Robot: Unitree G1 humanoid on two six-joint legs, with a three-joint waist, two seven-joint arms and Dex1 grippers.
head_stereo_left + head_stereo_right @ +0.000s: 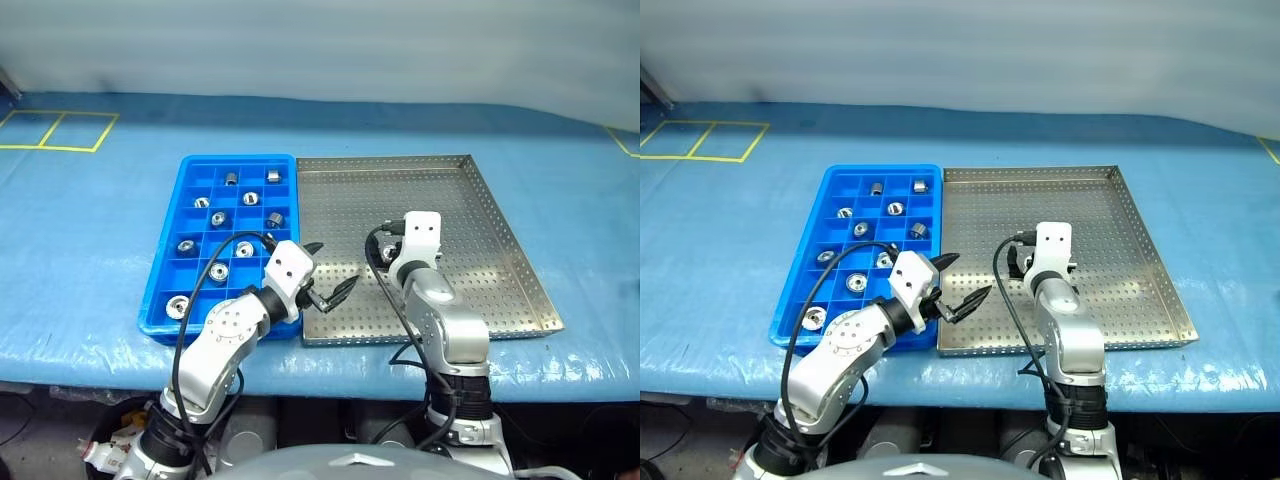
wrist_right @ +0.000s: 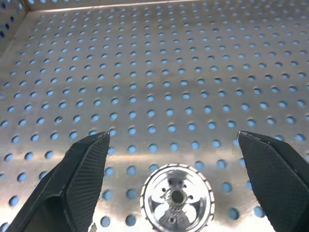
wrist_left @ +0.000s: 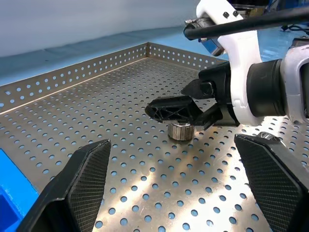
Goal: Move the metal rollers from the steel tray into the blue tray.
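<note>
Roller under the right claw

One metal roller [image 2: 177,196] lies flat on the steel tray [image 2: 159,67], between the right gripper's [image 2: 176,183] spread fingers, not pinched.

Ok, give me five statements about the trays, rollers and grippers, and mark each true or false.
1. The right gripper stands open over a roller on the steel tray. True.
2. The left gripper holds a roller. False: it is open and empty.
3. The blue tray lies to the left of the steel tray. True.
4. The blue tray has no rollers in it. False: several compartments hold one.
5. The steel tray's floor is solid. False: it is perforated.
</note>
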